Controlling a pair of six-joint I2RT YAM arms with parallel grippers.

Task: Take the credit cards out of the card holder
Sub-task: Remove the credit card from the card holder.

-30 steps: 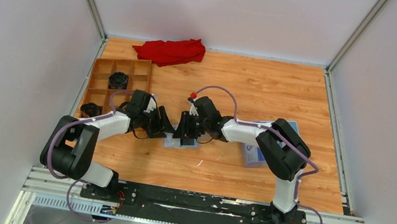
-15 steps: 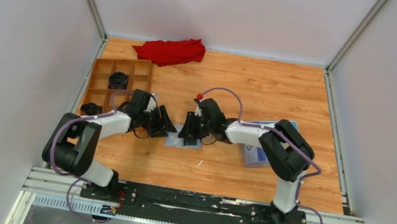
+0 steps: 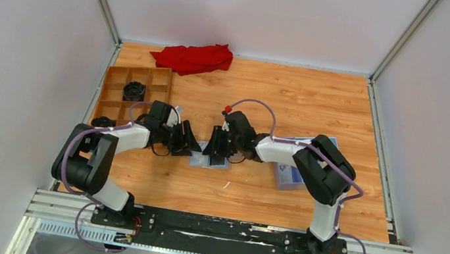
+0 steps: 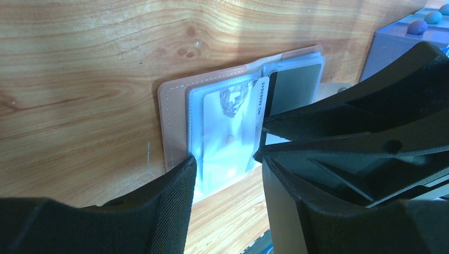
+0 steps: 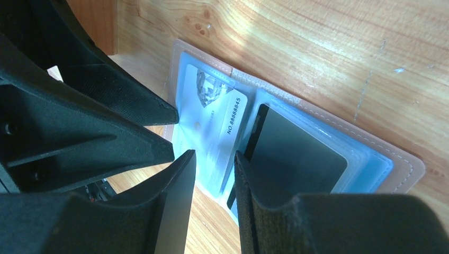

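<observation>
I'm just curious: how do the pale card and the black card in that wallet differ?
The pale card shows a printed number; the black card looks blank. The pale card lies in one half of the card holder, the black card in the other. Both are flat rectangles.

The card holder (image 4: 172, 121) shows a tan-pink cover edged with pale stitching and translucent pale blue sleeves, one over a whitish credit card (image 4: 233, 121) printed with black digits and a grey emblem, another over a dark grey-black second card (image 4: 294, 87). The table (image 3: 293, 97) is orange-brown with streaky wood grain and darker knots, while the left gripper (image 4: 225, 159) and right gripper (image 5: 214, 156) are matt black. Also pictured: a bright red cloth (image 3: 192, 57), a brown tray (image 3: 149, 83), a blue box (image 3: 286, 175), white-and-black arms (image 3: 131, 137) with purple cables (image 3: 255, 105), and pale grey walls (image 3: 22, 39).
</observation>
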